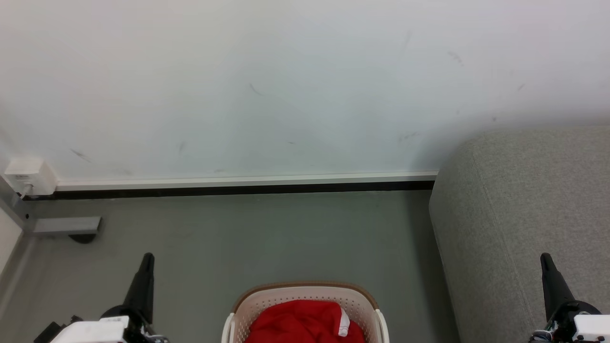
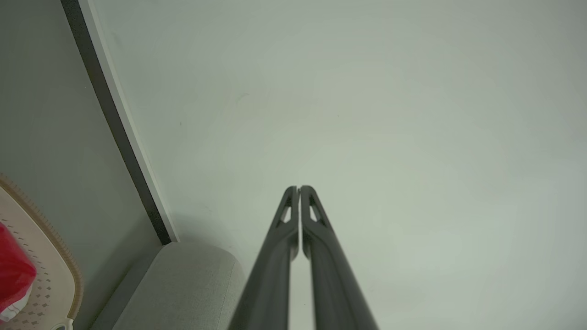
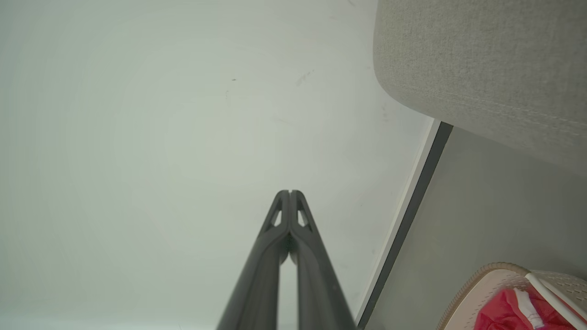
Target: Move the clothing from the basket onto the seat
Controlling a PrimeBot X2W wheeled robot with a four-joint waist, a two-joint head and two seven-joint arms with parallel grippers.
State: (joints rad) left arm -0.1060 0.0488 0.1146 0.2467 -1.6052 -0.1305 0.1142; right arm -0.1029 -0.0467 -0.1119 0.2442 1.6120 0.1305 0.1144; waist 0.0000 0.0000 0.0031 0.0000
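The red clothing (image 1: pixel 300 323) with a white trim band lies bunched inside the cream perforated basket (image 1: pixel 305 294), which stands on the grey floor at the bottom centre of the head view. The grey sofa seat (image 1: pixel 524 209) rises at the right. My left gripper (image 1: pixel 147 259) is shut and empty, raised left of the basket. My right gripper (image 1: pixel 545 261) is shut and empty, in front of the sofa. The left wrist view shows its gripper (image 2: pixel 299 189) with fingertips together, plus the basket (image 2: pixel 50 266) and clothing (image 2: pixel 13 272). The right wrist view shows its gripper (image 3: pixel 290 192), sofa (image 3: pixel 481 59), basket (image 3: pixel 486 284) and clothing (image 3: pixel 504 311).
A white wall (image 1: pixel 286 85) with a white and black baseboard (image 1: pixel 238 186) runs behind the basket. A white socket box (image 1: pixel 28 175) and a grey bracket (image 1: pixel 66 226) sit at the far left. Bare grey floor (image 1: pixel 286 238) lies between the basket and the wall.
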